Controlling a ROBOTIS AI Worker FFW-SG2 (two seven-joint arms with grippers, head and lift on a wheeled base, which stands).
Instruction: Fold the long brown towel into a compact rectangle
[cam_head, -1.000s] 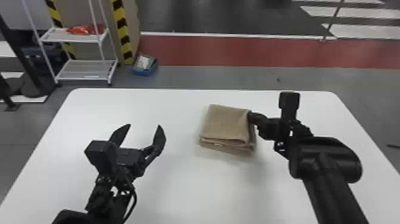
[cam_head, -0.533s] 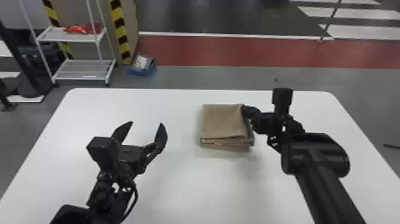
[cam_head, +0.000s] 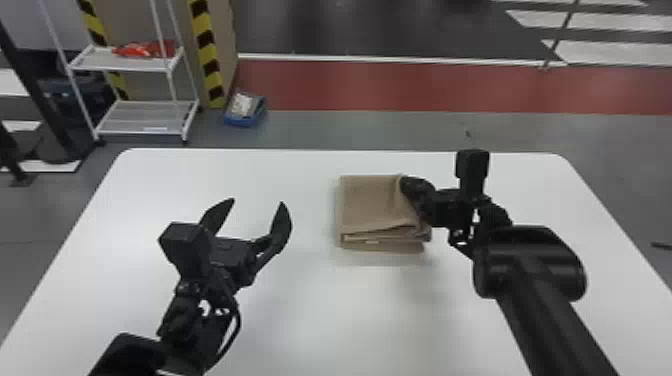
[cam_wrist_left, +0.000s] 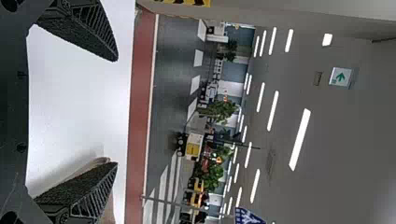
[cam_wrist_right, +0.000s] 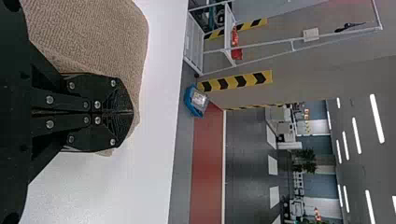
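The brown towel (cam_head: 372, 205) lies folded in a layered, roughly rectangular stack right of the table's middle. Its loose layers show along the near side, and the right side is a little rumpled. My right gripper (cam_head: 412, 189) is at the stack's far right corner, touching the cloth. In the right wrist view its fingers are together on my right gripper (cam_wrist_right: 132, 112), against the towel (cam_wrist_right: 93, 32); whether cloth is between them I cannot tell. My left gripper (cam_head: 257, 207) stands open over the table, left of the towel; in the left wrist view, my left gripper (cam_wrist_left: 116, 112) has nothing between its fingers.
The white table (cam_head: 300, 310) extends around the towel, with its far edge close behind the stack. Beyond it on the floor stand a white shelf rack (cam_head: 145, 120) and a blue bin (cam_head: 245, 112).
The right gripper has shifted slightly left and away from me along the towel's right side. The towel has turned a little and now lies squarer to the table. The left arm has barely moved.
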